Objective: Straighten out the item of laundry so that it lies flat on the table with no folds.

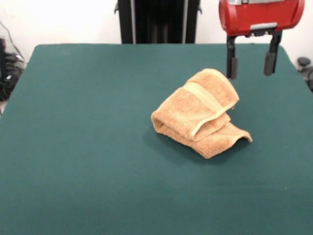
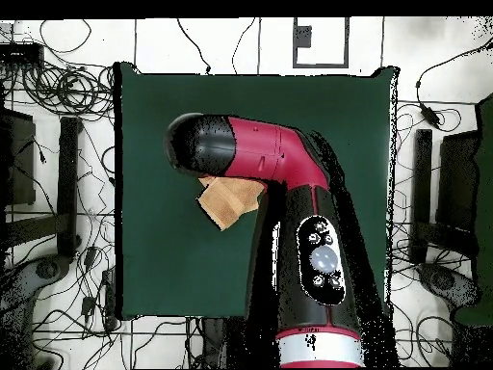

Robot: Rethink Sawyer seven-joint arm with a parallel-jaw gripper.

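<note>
The tan-orange terry towel (image 1: 200,113) lies folded over itself in a thick bundle right of the middle of the dark green table (image 1: 78,147), with its woven band showing across the top layer. No tag shows. My gripper (image 1: 250,62) hangs open and empty high above the towel's near right side, its two black fingers (image 1: 232,64) apart. In the overhead view the red and black arm (image 2: 279,164) covers part of the towel (image 2: 229,200); a large part still shows, and the gripper is hidden under the arm.
The black pedestal (image 1: 159,22) stands behind the table's far edge. Cables and equipment (image 2: 58,173) lie on the floor around the table.
</note>
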